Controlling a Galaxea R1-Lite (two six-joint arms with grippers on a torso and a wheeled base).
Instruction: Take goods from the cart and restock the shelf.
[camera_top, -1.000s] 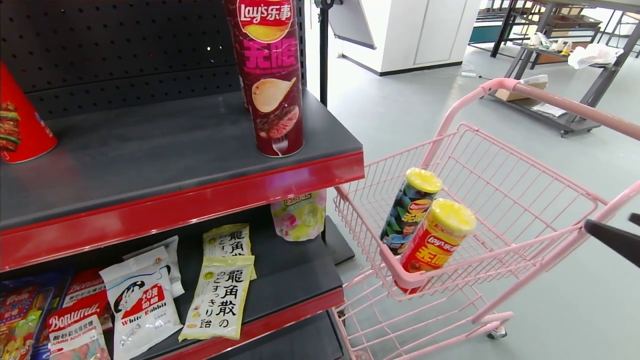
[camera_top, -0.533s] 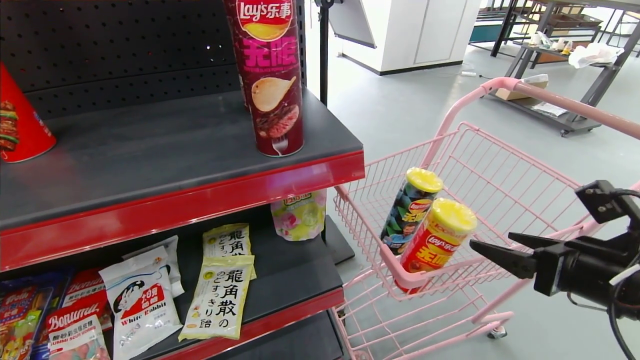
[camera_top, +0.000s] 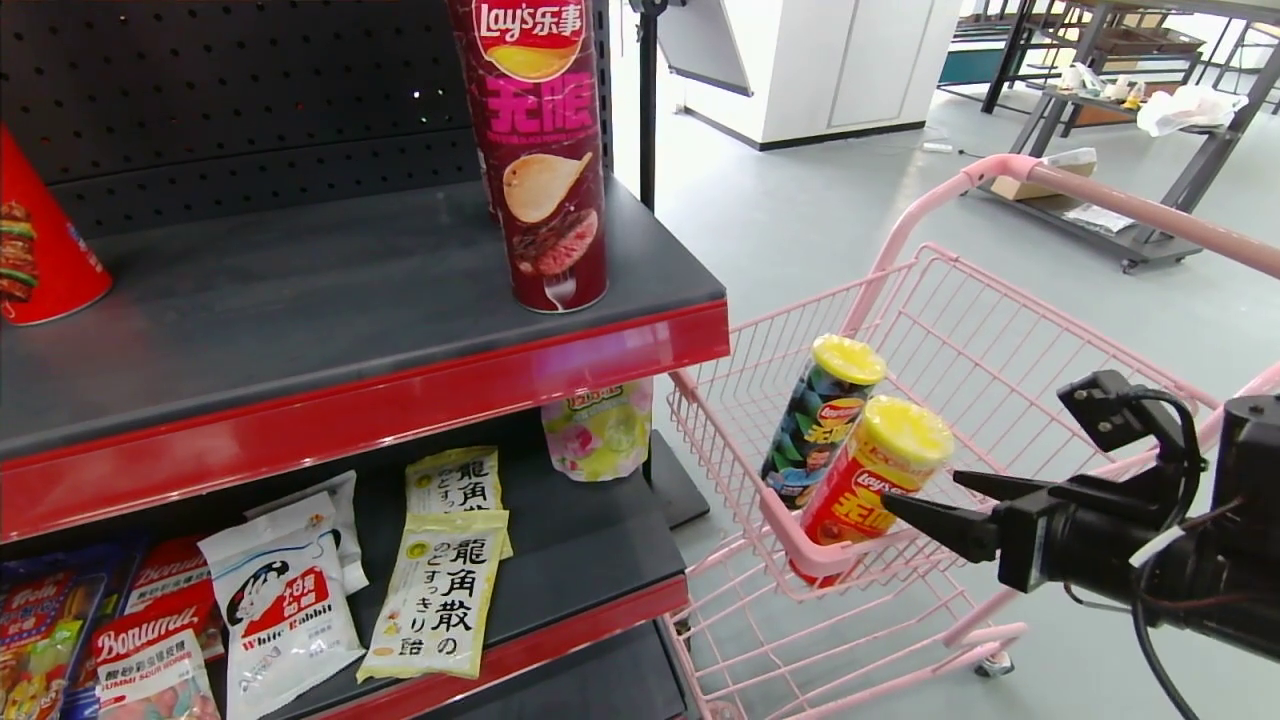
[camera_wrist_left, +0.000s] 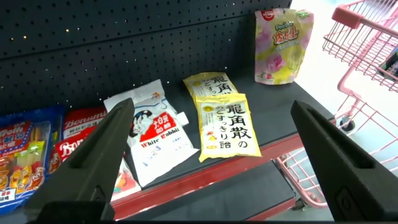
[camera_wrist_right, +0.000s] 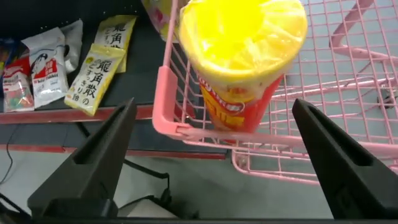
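Obs., landmark = pink cart (camera_top: 1010, 385).

- We note two chip cans standing tilted in the cart's basket, at the corner nearest the shelf (camera_top: 380, 395). The red can (camera_top: 868, 478) leans against the basket's near rim, with its yellow lid above the wire. The dark blue can (camera_top: 822, 420), also yellow-lidded, is just behind it, deeper in the cart. The two look to be touching near the top.
- Right gripper (camera_top: 920, 488): just outside the cart's near rim, level with the red can's upper half and pointing at it. Fingers apart, holding nothing. In the right wrist view, the right gripper (camera_wrist_right: 212, 102) frames the red can (camera_wrist_right: 239, 68), with both fingers spread wider than the can and short of it. We see no contact with the can or with the cart rim (camera_wrist_right: 171, 106).
- Left gripper (camera_wrist_left: 211, 104): off to the shelf side of the cart, facing the lower board. Fingers wide apart and empty.
- On that lower board, counting away from the cart: a pastel pouch (camera_wrist_left: 283, 46) standing against the pegboard, two yellow sachets (camera_wrist_left: 229, 127) lying flat and overlapping, then a white packet (camera_wrist_left: 152, 134).
- Upper board, shelf side of the cart: a tall maroon can (camera_top: 545, 150) upright near the end closest to the cart. A red tub (camera_top: 40, 250) stands at the far end, well apart from the cart.
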